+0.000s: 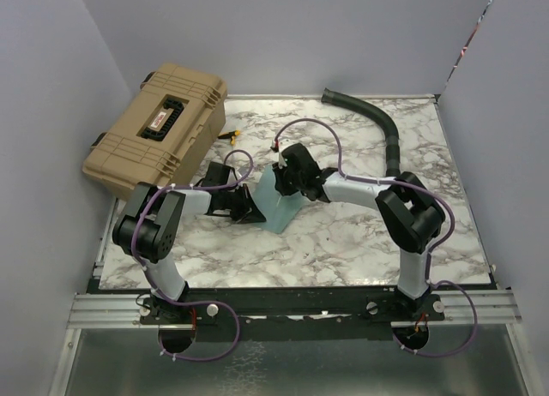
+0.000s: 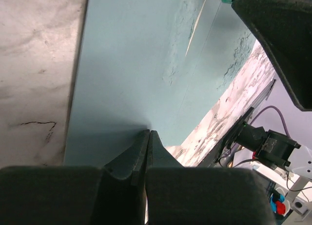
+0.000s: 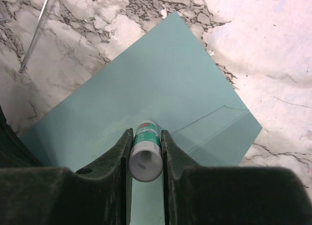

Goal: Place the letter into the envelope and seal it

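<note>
The teal envelope [image 1: 286,212] lies flat on the marble table between the two arms, and it fills the left wrist view [image 2: 131,64] and the right wrist view [image 3: 165,79]. A flap seam shows on its face. My left gripper [image 2: 149,132] is shut, its tips resting on the envelope near one edge [image 1: 250,209], with nothing between the jaws. Over the envelope's middle, my right gripper [image 3: 146,131] is shut on a green and white glue stick [image 3: 145,149], tip down toward the paper. The letter is not visible in any view.
A tan hard case [image 1: 159,130] stands at the back left, partly off the table. A black corrugated hose [image 1: 382,126] curves along the back right. A small yellow object [image 1: 230,136] lies beside the case.
</note>
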Controlling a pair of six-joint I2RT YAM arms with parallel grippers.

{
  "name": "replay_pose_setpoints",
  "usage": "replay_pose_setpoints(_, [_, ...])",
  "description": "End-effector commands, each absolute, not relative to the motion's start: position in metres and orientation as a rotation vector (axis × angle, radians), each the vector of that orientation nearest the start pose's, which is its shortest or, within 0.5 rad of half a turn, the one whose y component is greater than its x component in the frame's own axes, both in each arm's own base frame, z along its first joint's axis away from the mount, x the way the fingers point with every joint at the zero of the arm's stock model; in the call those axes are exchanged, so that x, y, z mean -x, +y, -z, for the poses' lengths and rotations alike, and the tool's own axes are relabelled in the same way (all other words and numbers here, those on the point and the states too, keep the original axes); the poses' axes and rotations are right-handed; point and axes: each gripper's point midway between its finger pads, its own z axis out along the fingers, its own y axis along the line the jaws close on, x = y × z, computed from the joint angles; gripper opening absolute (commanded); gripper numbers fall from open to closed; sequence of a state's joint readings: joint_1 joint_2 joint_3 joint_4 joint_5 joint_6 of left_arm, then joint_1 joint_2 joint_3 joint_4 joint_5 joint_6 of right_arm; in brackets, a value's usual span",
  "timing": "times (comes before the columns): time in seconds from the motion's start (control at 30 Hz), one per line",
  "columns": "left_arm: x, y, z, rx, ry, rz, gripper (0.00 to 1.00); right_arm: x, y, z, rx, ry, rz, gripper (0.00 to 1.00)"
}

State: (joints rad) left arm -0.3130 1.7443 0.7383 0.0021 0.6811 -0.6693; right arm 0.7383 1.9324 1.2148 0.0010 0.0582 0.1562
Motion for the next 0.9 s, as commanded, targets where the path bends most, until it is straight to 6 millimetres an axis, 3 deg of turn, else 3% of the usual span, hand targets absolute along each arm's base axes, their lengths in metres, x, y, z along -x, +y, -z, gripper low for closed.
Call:
replay_pose_setpoints(0.0, [-0.234,-0.191,0.03,0.306,2.922,0.967,0.0,-0.349,0.328,-0.025,0.756,2.299,-0.363,0.01])
replay_pose_setpoints(0.23, [-0.246,-0.193,0.028,0.344,2.898,0.955,0.0,-0.293,0.336,-0.022,0.791,2.342,-0.451,0.01])
replay_pose_setpoints(0.4, [-0.243,-0.19,0.036,0.382,2.918,0.925,0.0,-0.285,0.332,-0.02,0.759,2.364,-0.456,0.0])
replay_pose_setpoints(0.53, [-0.24,-0.189,0.036,0.374,2.924,0.926,0.0,-0.305,0.324,-0.013,0.725,2.368,-0.387,0.01])
replay_pose_setpoints(0.7, [-0.236,-0.19,0.035,0.359,2.927,0.947,0.0,-0.347,0.307,-0.012,0.654,2.363,-0.323,0.01])
replay_pose_setpoints(0.87, [-0.238,-0.192,0.03,0.359,2.914,0.972,0.0,-0.373,0.305,-0.014,0.676,2.344,-0.298,0.0])
